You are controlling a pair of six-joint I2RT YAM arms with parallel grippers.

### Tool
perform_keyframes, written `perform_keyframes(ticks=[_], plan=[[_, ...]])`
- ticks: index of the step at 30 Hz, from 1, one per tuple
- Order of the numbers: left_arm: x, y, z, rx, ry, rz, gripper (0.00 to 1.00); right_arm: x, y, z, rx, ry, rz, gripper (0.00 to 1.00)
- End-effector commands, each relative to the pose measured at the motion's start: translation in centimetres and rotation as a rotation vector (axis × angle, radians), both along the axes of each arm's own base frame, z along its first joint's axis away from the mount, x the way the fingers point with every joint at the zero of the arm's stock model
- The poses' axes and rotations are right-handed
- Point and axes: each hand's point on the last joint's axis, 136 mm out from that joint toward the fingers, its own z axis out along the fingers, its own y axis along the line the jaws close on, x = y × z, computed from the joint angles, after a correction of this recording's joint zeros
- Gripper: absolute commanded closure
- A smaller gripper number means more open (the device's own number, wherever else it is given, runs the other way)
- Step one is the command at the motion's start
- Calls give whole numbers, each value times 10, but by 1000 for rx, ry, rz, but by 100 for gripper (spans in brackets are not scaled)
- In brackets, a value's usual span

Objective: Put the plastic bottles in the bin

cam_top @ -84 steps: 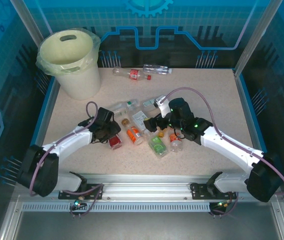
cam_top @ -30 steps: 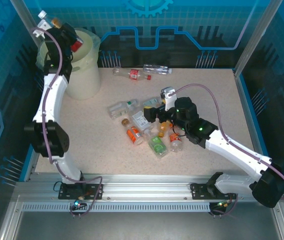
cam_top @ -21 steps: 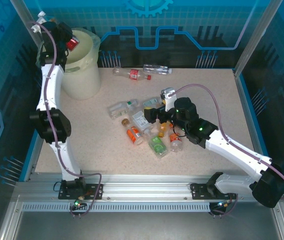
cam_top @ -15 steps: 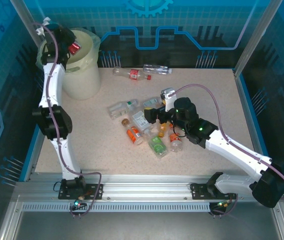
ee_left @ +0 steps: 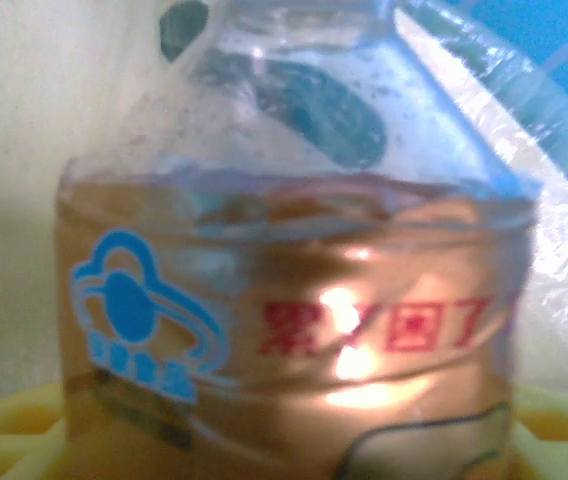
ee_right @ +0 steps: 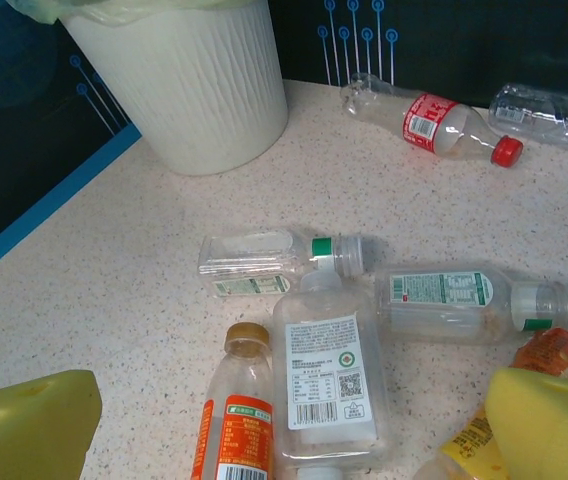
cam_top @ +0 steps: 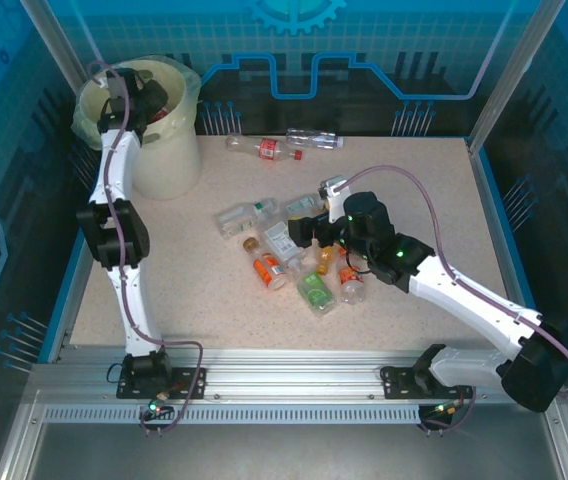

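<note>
My left gripper [cam_top: 147, 103] reaches into the mouth of the cream bin [cam_top: 160, 160]. A clear bottle [ee_left: 294, 330] with a brown label, a blue logo and red characters stands between its yellow pads [ee_left: 4, 440]; whether they still grip it is unclear. My right gripper [cam_top: 309, 228] hovers open over a pile of plastic bottles [cam_top: 294, 262] mid-table. In the right wrist view a white-labelled bottle [ee_right: 326, 385] and an orange-labelled one [ee_right: 239, 425] lie under the open right gripper [ee_right: 284, 425].
Two more bottles lie at the table's far edge, a red-labelled one [cam_top: 262, 148] and a clear one [cam_top: 314, 138]. The bin's ribbed wall [ee_right: 194, 90] stands at the far left corner. Blue walls and metal posts enclose the table.
My left arm has brought the bottle from above the bin's far rim down into its mouth. The right arm has barely shifted over the pile.
</note>
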Motion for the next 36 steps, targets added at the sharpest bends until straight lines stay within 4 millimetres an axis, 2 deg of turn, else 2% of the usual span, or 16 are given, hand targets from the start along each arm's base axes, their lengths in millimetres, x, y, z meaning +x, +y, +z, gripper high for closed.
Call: perform_keyframes(ticks=[1,7,16,27,28,29,34,36], plan=[[2,4,11,5,-25,-13,25,2,2,10,-1,-4,-13,0],[-1,2,22,-34,-43,-4,19,5,-2,3,-13,17,-51,0],[-11,-4,50,-48,-78,9,4,4,-26,-23,-73,80,-161,0],[-25,-26,97,-63,-155,-52,1,-9,-76,-87,-169,251,-312,0],[-27,-29,102,-69,-164,-59,1,-15,-82,-103,-193,287,-323,0],[-29,-32,106,-77,-170,-68,1,-18,-87,-111,-202,309,-330,0],[-49,-48,127,-163,-195,-84,1,-32,-111,-143,-239,386,-420,0],[-58,-60,142,-207,-247,-110,1,-38,-118,-155,-243,407,-438,1]])
